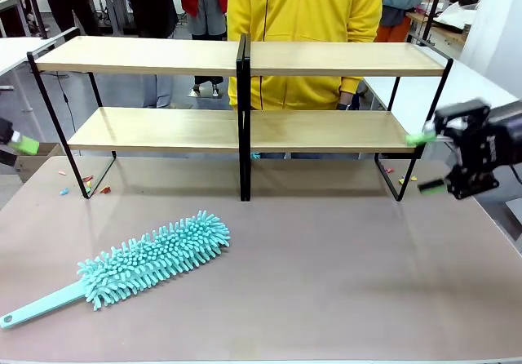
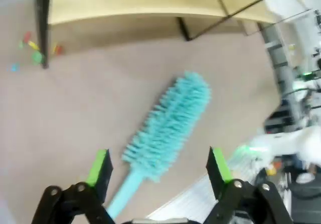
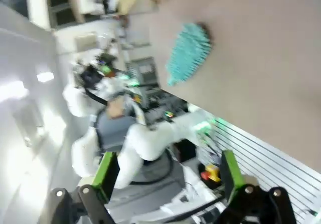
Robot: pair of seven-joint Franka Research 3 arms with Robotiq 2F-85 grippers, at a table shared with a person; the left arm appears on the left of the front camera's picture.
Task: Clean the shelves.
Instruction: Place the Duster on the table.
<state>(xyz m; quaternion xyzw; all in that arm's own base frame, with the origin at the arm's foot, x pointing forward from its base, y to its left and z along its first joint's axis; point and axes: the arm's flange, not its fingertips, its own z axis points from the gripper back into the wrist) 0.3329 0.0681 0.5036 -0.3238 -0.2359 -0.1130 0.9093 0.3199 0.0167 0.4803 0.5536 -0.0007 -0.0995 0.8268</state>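
Observation:
The shelves [image 1: 245, 127], two light-wood tiers on a black frame with a centre post, stand across the far half of the table. A teal fluffy duster [image 1: 155, 258] lies flat on the table at the front left, its handle pointing to the near left corner. My left gripper [image 1: 16, 142] is at the far left edge, apart from the duster. In the left wrist view my left gripper [image 2: 159, 166] is open above the duster [image 2: 170, 123], gripping nothing. My right gripper [image 1: 426, 162] hovers open by the shelves' right end, and in its wrist view the right gripper [image 3: 168, 174] is empty.
A person in a yellow hoodie [image 1: 306, 21] stands behind the shelves. Small coloured bits [image 1: 90, 186] lie on the table by the rack's left foot, and more bits [image 1: 405, 180] lie by the right foot. The brown tabletop [image 1: 342, 282] is bare at the front right.

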